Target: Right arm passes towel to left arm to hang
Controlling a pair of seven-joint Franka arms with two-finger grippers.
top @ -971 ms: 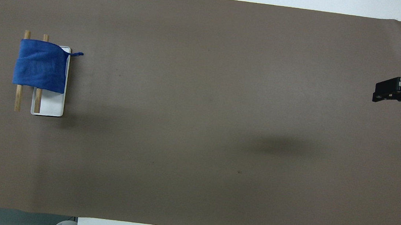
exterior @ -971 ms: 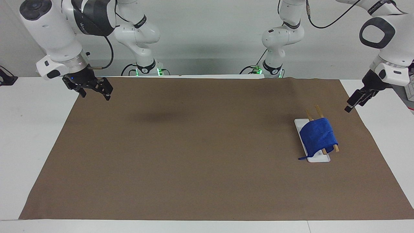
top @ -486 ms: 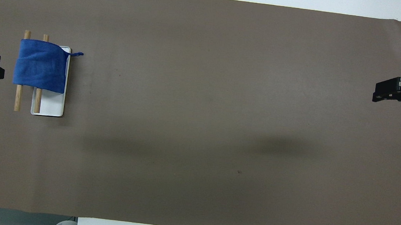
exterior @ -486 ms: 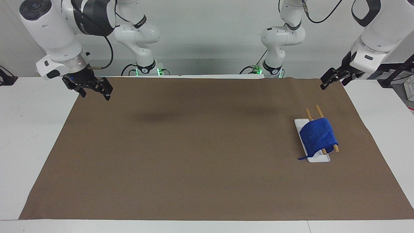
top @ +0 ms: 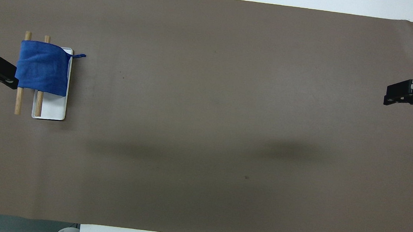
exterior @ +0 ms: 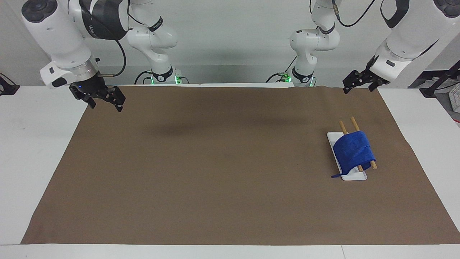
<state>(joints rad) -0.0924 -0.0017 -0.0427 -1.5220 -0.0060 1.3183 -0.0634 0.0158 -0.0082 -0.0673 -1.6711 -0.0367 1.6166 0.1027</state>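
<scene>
The blue towel (exterior: 354, 153) hangs folded over two wooden rods (exterior: 354, 123) on a white base (exterior: 355, 176), at the left arm's end of the mat. Its loop (exterior: 336, 176) lies on the mat beside the base. The towel also shows in the overhead view (top: 42, 68). My left gripper (exterior: 354, 84) is empty, raised over the left arm's end of the mat; from overhead it (top: 9, 78) sits just beside the towel's edge. My right gripper (exterior: 106, 104) is open and empty, raised over the mat's side edge at the right arm's end (top: 388, 97).
A brown mat (exterior: 215, 172) covers most of the white table (exterior: 32, 151). The rack with the towel is the only thing standing on it. The arms' bases (exterior: 163, 77) stand at the table's edge nearest the robots.
My left gripper has lifted from beside the rack and swung toward the table's middle, staying empty. From overhead it has come in toward the towel's edge. The right arm and the towel have not moved.
</scene>
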